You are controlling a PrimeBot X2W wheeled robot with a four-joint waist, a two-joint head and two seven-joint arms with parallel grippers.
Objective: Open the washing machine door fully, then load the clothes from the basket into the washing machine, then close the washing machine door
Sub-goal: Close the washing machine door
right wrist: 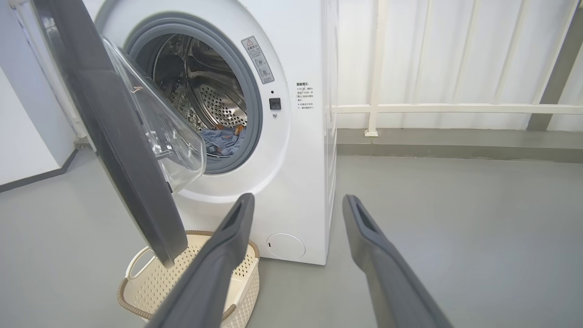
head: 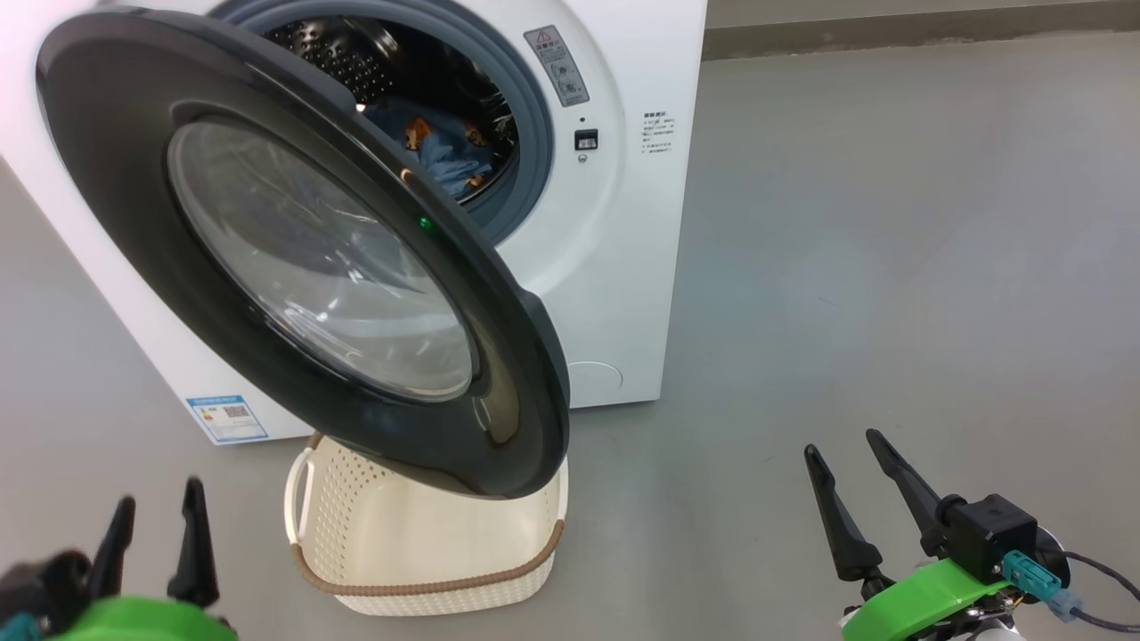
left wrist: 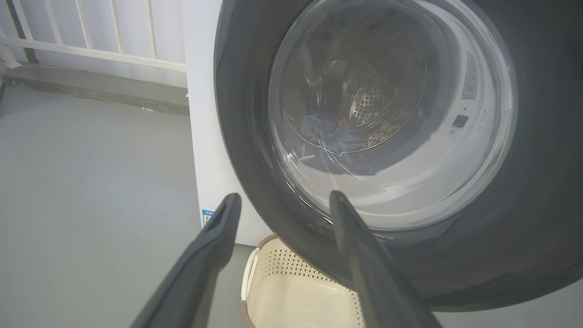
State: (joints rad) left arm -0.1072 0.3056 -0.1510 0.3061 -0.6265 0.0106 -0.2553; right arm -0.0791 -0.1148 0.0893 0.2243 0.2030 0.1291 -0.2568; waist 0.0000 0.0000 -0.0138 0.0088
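Nearest the head camera, at 7 o'clock, the left gripper [head: 158, 497] points its two dark fingers [head: 192, 534] up the view. They stand well apart with nothing between them, and the left wrist view shows the same wide, empty gap.

Just to the right, from 10 o'clock to the centre, the washing machine door [head: 312, 258] is swung out on its left-side hinge. It stands partly open, its free edge well off the front of the washing machine [head: 606, 267]. Its glossy black rim overhangs the basket [head: 445, 585], which sits on the grey floor [head: 891, 267] at 6 o'clock, close against the foot of the machine.

At 12 o'clock, past the door's edge, the clothes [head: 445, 151] lie in the bottom of the steel drum [head: 356, 53], blue fabric with orange-brown figures.

At 5 o'clock the right gripper [head: 842, 442] hovers over bare floor, well apart from the machine, its fingers spread wide and holding nothing.
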